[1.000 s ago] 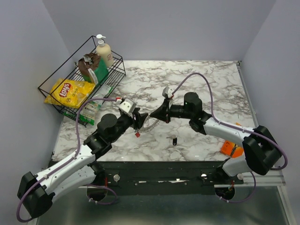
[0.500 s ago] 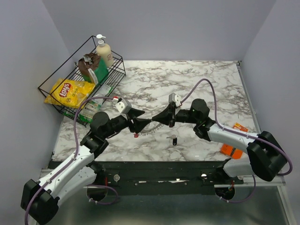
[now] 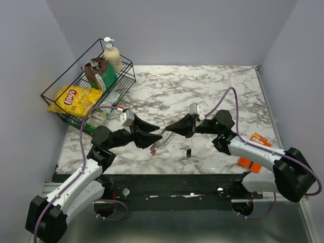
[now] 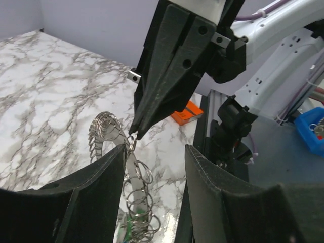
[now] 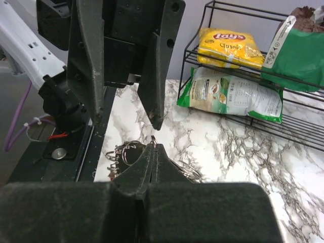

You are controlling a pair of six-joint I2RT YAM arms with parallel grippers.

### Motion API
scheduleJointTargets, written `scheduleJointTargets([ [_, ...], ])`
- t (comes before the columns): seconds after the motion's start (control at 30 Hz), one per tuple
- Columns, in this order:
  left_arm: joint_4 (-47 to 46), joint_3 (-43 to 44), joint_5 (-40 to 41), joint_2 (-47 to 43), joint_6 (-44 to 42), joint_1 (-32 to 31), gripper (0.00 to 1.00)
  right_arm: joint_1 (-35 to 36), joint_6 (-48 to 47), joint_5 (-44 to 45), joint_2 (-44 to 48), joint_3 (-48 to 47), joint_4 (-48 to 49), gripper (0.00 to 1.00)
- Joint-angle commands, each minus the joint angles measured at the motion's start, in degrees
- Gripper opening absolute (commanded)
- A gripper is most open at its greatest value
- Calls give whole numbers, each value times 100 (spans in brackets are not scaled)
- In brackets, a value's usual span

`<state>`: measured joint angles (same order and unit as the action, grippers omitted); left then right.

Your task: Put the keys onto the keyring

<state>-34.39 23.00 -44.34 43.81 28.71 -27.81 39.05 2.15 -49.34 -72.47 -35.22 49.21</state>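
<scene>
The keyring (image 3: 158,140), a silvery toothed hoop with several small rings on it, hangs between my two grippers at the table's front middle. My right gripper (image 3: 168,129) is shut on one small ring at its tip (image 5: 153,143). My left gripper (image 3: 153,135) is open, its fingers either side of the keyring (image 4: 103,132) without pinching it. A red key (image 3: 153,151) hangs at the keyring's low end, and a green head (image 4: 128,230) shows among the rings. A black key (image 3: 188,151) lies loose on the marble to the right.
A black wire basket (image 3: 55,104) with chip bags and a soap bottle (image 3: 112,54) stands at the back left. Flat orange pieces (image 3: 248,162) lie at the front right by the right arm. The table's front edge is well below and in front of the grippers.
Both arms have swung higher and toward the front edge. My left gripper has stayed open around the keyring. The right gripper has kept its pinch.
</scene>
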Motion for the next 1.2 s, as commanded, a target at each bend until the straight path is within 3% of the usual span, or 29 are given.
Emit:
scheduleJointTargets([
  [0.0, -893, -129, -654, 22, 442, 22, 57, 24, 66, -137, 163, 112, 642, 1],
  [0.17, -1490, -235, -866, 31, 723, 30, 59, 15, 162, -128, 163, 174, 879, 1],
  [0.33, -2053, -253, -1278, 338, 1232, 22, 70, 6, 259, -155, 128, 165, 1020, 1],
  [0.6, -2986, -261, -1367, 1138, 1752, 30, 65, -29, 347, -181, 128, 174, 1073, 1],
  [0.87, -695, -42, -805, 463, 356, 30, 59, -38, 347, -172, 145, 182, 1064, 1],
  [1.17, -718, -68, -541, 540, 162, 30, 59, -38, 356, -251, 110, 156, 1020, 1],
])
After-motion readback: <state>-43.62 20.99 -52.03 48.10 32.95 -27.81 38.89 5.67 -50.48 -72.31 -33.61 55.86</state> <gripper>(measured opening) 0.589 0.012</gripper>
